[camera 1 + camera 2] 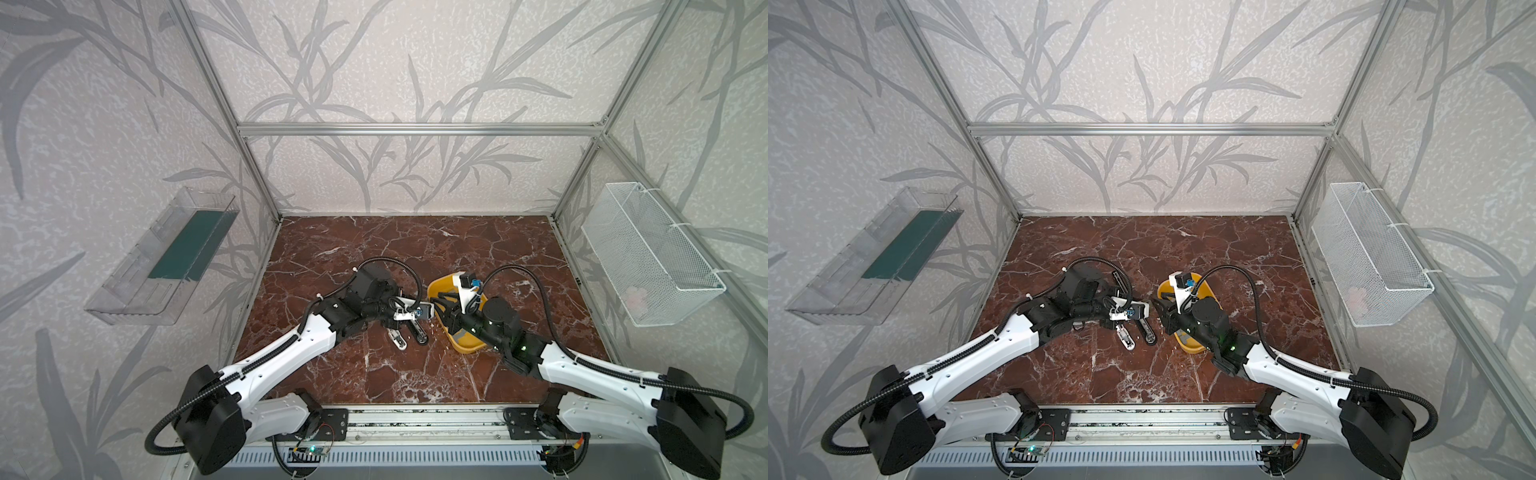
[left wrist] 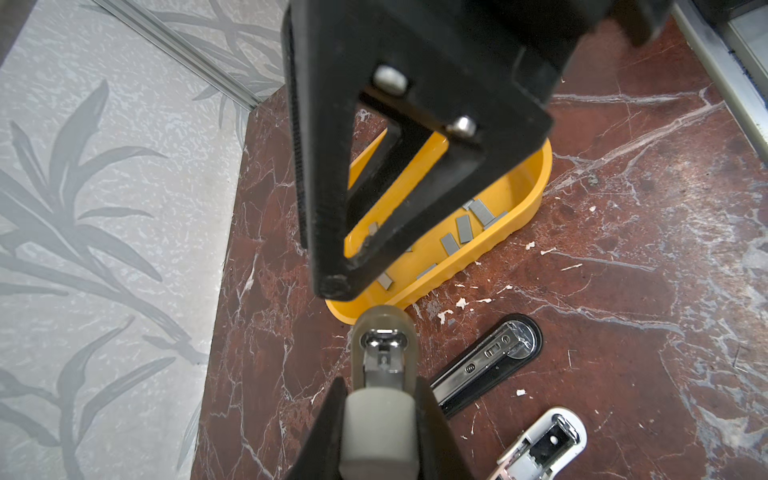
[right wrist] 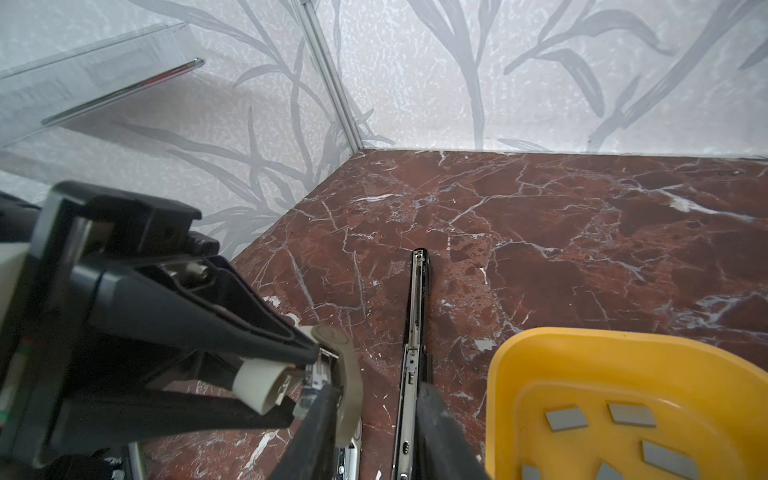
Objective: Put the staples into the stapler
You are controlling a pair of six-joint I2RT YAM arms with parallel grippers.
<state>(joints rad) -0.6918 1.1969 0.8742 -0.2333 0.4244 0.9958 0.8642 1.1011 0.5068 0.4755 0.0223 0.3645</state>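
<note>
The left gripper (image 2: 380, 415) holds a small beige stapler (image 2: 382, 345). Its fingers (image 2: 320, 436) are pressed on the two sides of the stapler's body. The stapler is lifted over the red marble surface (image 1: 415, 249), and its open end, where the metal channel shows, points toward the yellow tray (image 2: 536, 195). In both top views it hangs just beside the tray's left edge.

The staples (image 2: 482, 212) lie loose on the floor of the tray as several short grey strips. They are scattered, and some lean on the wall.

The right gripper (image 3: 378, 392) is just beside the open end of the beige stapler. Its fingers (image 3: 444, 436) stand a little apart and I see nothing held between them, only the surface and the black stapler's rail behind. One finger is very close to the stapler's metal part, but I cannot tell if it touches.

A black stapler (image 2: 490, 357) lies on the surface near the tray, folded out flat with its metal rail up. A white stapler (image 2: 544, 444) lies just beside it, also open.
</note>
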